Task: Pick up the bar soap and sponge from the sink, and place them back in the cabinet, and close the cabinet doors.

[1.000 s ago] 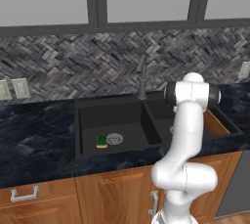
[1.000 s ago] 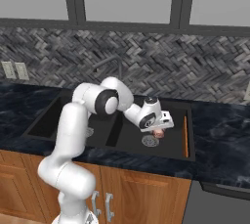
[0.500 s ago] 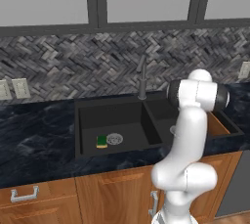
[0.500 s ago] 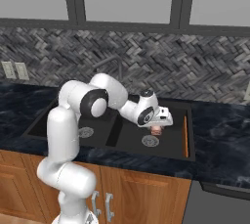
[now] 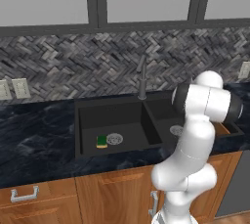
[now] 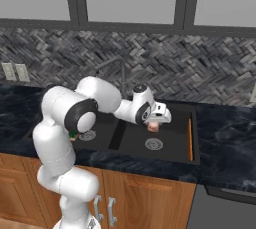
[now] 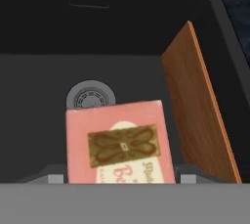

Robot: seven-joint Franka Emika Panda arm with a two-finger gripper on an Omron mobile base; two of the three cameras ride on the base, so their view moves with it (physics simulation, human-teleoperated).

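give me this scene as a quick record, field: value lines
gripper: gripper above the right basin, shut on the bar soap
bar soap: bar soap pink, gold label, held clear of the basin floor
sponge: sponge green over yellow, on the left basin floor beside its drain
sink: sink matte black, two basins, faucet behind the divider
wooden board: wooden board leaning along the right basin's wall
task stage: soap lifted, sponge not yet picked

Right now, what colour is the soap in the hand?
Pink, with a gold ornamental label; the soap shows best in the hand view.
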